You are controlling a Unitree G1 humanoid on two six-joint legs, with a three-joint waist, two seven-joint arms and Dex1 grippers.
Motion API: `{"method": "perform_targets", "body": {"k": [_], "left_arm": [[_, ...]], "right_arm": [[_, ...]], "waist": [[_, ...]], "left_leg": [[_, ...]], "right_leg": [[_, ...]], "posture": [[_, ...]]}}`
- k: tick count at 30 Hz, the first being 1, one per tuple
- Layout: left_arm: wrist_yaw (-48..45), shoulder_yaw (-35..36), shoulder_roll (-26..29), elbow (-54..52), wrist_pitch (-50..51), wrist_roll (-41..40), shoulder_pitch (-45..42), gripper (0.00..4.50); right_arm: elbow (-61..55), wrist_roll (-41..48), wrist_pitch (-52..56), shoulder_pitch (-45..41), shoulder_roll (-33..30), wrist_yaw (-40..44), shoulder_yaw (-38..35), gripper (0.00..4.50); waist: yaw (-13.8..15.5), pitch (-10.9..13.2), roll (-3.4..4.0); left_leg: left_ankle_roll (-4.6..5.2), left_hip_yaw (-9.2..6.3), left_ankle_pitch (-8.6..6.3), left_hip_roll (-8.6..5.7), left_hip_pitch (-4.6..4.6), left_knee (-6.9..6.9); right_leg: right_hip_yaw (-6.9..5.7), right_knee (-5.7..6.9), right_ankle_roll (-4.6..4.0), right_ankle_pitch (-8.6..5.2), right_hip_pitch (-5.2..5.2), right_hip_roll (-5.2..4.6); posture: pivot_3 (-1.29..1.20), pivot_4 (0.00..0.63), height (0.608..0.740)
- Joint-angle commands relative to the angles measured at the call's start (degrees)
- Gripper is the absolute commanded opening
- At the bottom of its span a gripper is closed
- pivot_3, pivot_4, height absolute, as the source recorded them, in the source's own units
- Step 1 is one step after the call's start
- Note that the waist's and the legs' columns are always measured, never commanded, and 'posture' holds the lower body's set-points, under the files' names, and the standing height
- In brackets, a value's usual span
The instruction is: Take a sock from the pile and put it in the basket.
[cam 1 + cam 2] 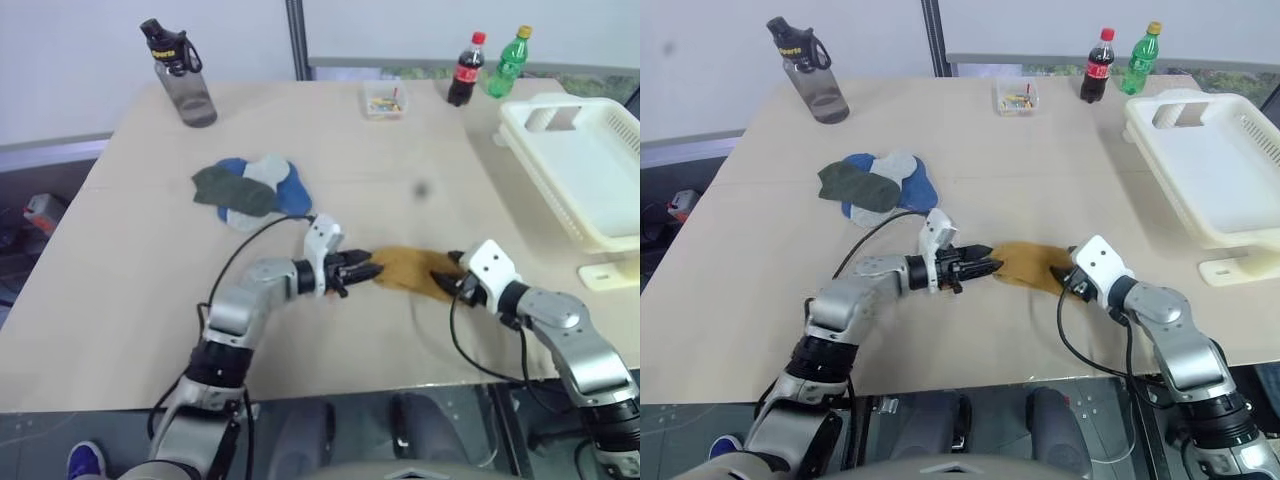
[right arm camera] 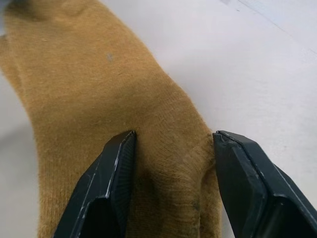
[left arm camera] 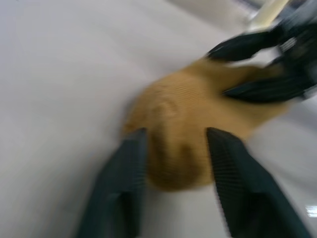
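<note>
Handling: mustard sock (image 1: 412, 270) judged light, limp, non-fragile; apt to droop and drag.
Location: flat on table (image 1: 120, 290), between pile (image 1: 250, 190) and basket (image 1: 585, 170).
Left gripper (image 3: 176, 148): parted, straddling one end, no clamp.
Right gripper (image 2: 173, 148): fingers astride bunched opposite end; best hold.

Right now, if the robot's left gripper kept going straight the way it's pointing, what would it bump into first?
Most likely the mustard yellow sock: the left gripper points along the table straight at its near end, jaws open. Beyond the sock sits the right gripper, at its other end.
</note>
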Motion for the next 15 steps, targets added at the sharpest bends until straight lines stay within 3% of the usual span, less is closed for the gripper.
{"method": "perform_targets", "body": {"k": [1, 5, 15], "left_arm": [[-2.9, 5.7, 5.6, -2.1, 13.7, -9.0, -1.5, 2.53], [-1.7, 5.3, 8.9, 0.2, 21.5, -11.2, -2.6, 2.53], [7.0, 5.3, -3.1, 11.1, 38.2, -12.7, -11.7, 2.53]], "right_arm": [[-1.9, 1.0, -2.1, 1.9, -1.4, 3.4, 0.3, 2.6], [-1.4, 0.5, -4.2, 2.8, -1.6, 4.6, 1.0, 2.6], [-2.3, 0.7, -5.6, 4.2, -1.4, 5.7, 0.6, 2.6]], "waist": [[-0.1, 0.0, 0.01], [0.0, 0.0, 0.0], [0.1, 0.0, -0.04]], "left_leg": [[0.0, 0.0, 0.0, 0.02, 0.0, 0.0], [0.0, 0.04, 0.0, 0.02, 0.19, -0.07], [-0.01, 0.03, 0.0, -0.06, 0.21, -0.05]], "right_leg": [[0.0, 0.0, 0.0, 0.0, 0.0, 0.01], [0.04, -0.03, 0.0, -0.01, 0.15, 0.03], [0.04, -0.03, 0.0, -0.01, 0.21, -0.01]], "posture": [[0.0, 0.15, 0.74], [0.0, 0.15, 0.74], [0.0, 0.15, 0.74]]}}
